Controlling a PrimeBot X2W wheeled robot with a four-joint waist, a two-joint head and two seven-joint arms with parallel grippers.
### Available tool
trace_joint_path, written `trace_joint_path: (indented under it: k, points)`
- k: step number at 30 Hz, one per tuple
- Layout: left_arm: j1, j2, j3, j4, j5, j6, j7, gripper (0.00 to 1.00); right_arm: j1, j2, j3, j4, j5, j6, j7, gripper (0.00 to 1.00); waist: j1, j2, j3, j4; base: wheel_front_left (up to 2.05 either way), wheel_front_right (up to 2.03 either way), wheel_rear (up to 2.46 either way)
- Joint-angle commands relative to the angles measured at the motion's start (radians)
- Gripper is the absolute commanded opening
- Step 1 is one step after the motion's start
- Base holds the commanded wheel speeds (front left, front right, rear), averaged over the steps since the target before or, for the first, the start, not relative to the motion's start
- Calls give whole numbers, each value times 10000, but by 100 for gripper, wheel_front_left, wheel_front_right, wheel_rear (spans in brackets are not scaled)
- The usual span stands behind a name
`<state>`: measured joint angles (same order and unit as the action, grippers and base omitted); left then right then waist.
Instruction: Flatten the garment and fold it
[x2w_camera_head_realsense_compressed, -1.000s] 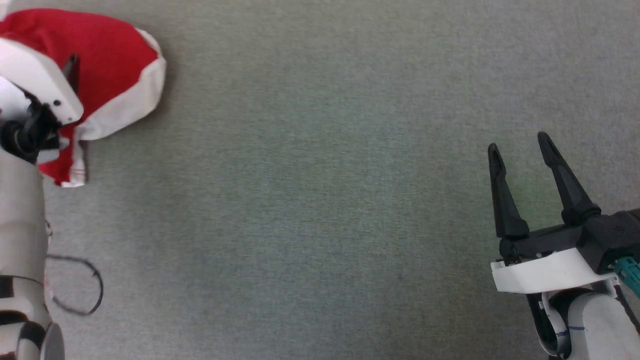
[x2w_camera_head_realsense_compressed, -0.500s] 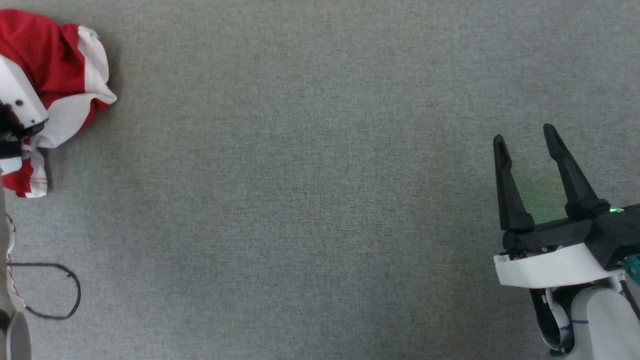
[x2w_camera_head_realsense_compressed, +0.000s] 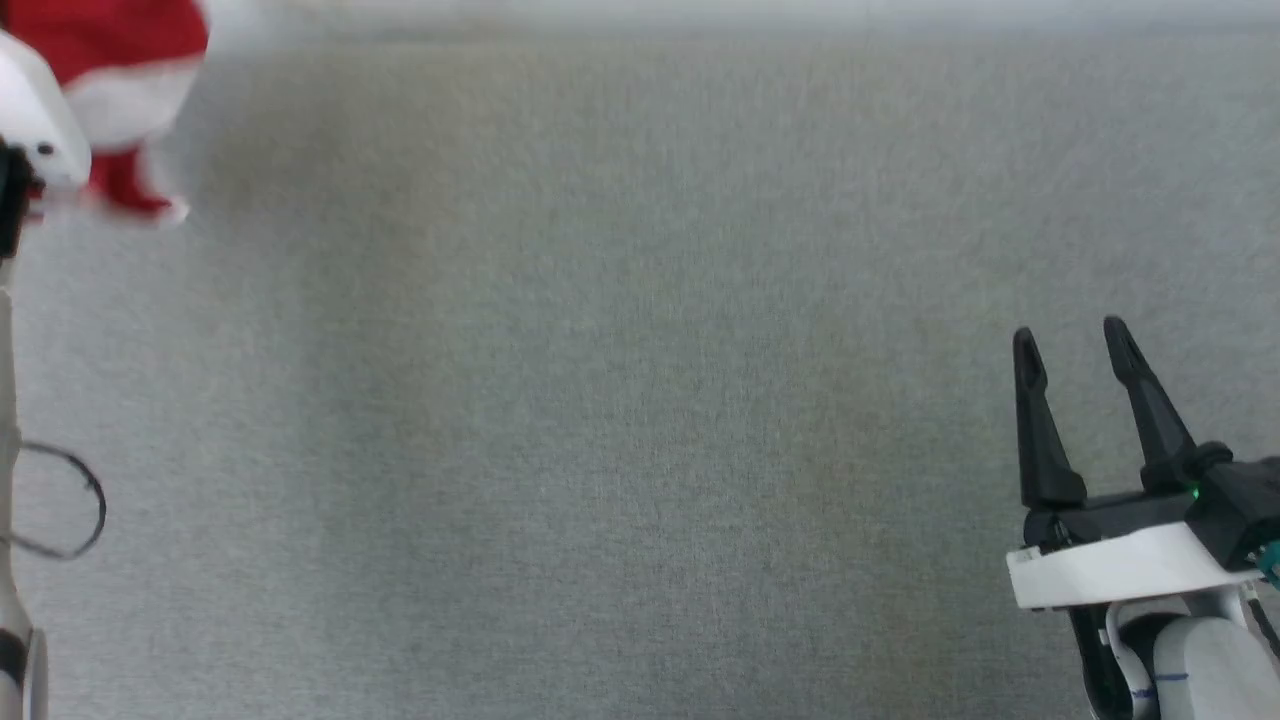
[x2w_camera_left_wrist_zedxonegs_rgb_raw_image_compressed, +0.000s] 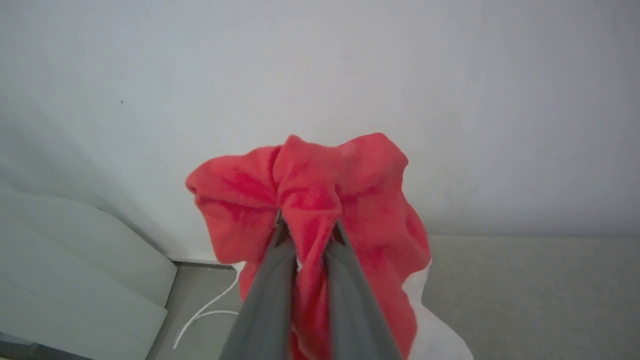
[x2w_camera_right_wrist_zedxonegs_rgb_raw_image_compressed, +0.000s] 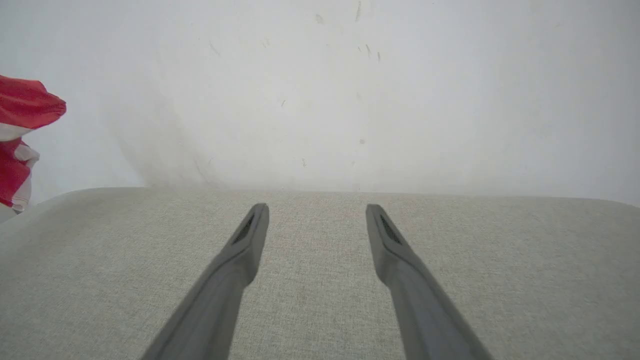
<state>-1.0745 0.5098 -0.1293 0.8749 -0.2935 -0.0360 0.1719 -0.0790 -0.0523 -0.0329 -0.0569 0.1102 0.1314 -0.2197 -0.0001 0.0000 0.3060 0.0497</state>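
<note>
Barely started: pinching the bunched garment (x2w_camera_left_wrist_zedxonegs_rgb_raw_image_compressed: 370, 200) in the left claw (x2w_camera_left_wrist_zedxonegs_rgb_raw_image_compressed: 307, 227) near the table's (x2w_camera_head_realsense_compressed: 640, 400) far left corner, right claw (x2w_camera_head_realsense_compressed: 1070, 332) spread; flattening and folding yet to do.

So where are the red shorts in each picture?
Head view: the red shorts are in the top left corner, blurred.
Left wrist view: in the middle, bunched up and pinched in the left gripper.
Right wrist view: at the left edge, partly cut off.
Shared landmark: the grey cloth surface, seen in all three.
</note>
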Motion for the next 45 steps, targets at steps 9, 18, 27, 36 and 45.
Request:
trace_joint_path:
  k: [9,18,27,36,45]
  points:
    - [-319,-972,-630,-571,263,-426,-3501,0,631,20,-420,72,304,-7,-34,100,1,0,-2256,-303,0,0,0]
    - [1195,-3535,-999,-1809,-675,-688,-4288,0,1085,20,-758,-207,359,-7,277,100,1,0,-2569,-1242,0,0,0]
    - [4359,-4582,-2826,-2479,-1948,-876,-4329,0,1246,20,-615,-174,513,-7,447,100,1,0,-2327,-2036,0,0,0]
    - [7391,-4593,-4995,-2759,-4701,211,-4143,100,1286,20,-416,140,742,-7,365,100,1,0,-2249,-2094,0,0,0]
    - [7704,-4390,-4484,-5303,-2494,900,-4331,100,1330,20,-465,153,647,-7,364,100,1,0,-2492,-1268,0,0,0]
